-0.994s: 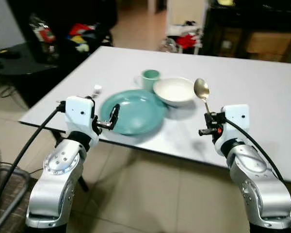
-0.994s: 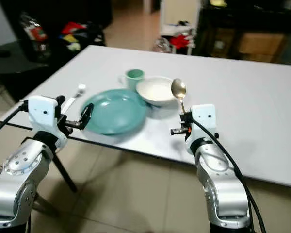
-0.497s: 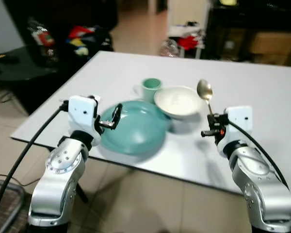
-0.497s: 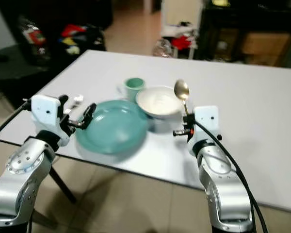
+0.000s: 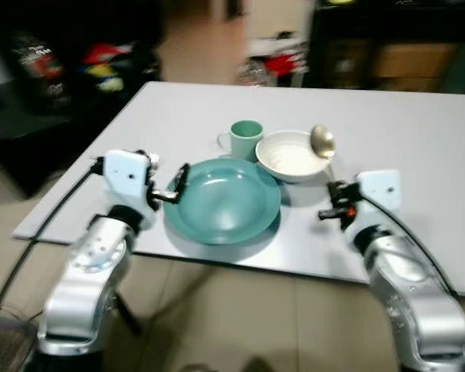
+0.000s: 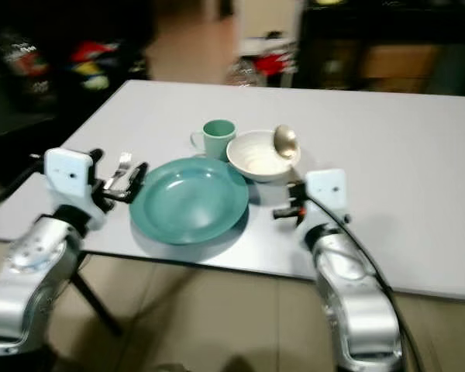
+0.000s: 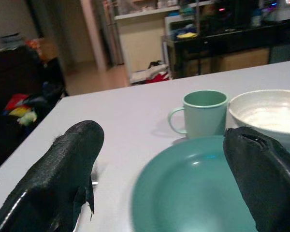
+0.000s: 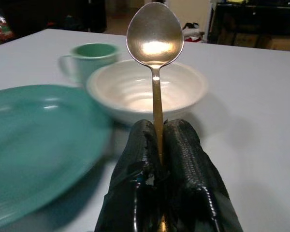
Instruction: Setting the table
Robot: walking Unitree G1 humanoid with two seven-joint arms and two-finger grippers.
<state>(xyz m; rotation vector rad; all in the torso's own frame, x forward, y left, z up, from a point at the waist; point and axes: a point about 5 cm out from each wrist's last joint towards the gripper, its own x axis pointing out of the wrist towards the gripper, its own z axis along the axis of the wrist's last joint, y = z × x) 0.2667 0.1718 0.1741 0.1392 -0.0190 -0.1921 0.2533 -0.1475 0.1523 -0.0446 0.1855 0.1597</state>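
On the white tabletop [image 5: 418, 116] a teal plate [image 5: 223, 201] lies, with a cup [image 5: 246, 138] at 12 o'clock and a white bowl [image 5: 292, 155] at 1 o'clock. The right pincer [image 8: 159, 145], at the plate's 3 o'clock, is clenched on a spoon [image 8: 155, 43] held upright. The left pincer [image 5: 178, 182], released, hovers at its 9 o'clock beside a fork [image 6: 121, 167].

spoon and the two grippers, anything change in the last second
Little changed. The view shifted because the camera moved, not the dishes. The right gripper stays shut on the spoon, held upright beside the white bowl. The left gripper stays open at the teal plate. The green mug stands as before.
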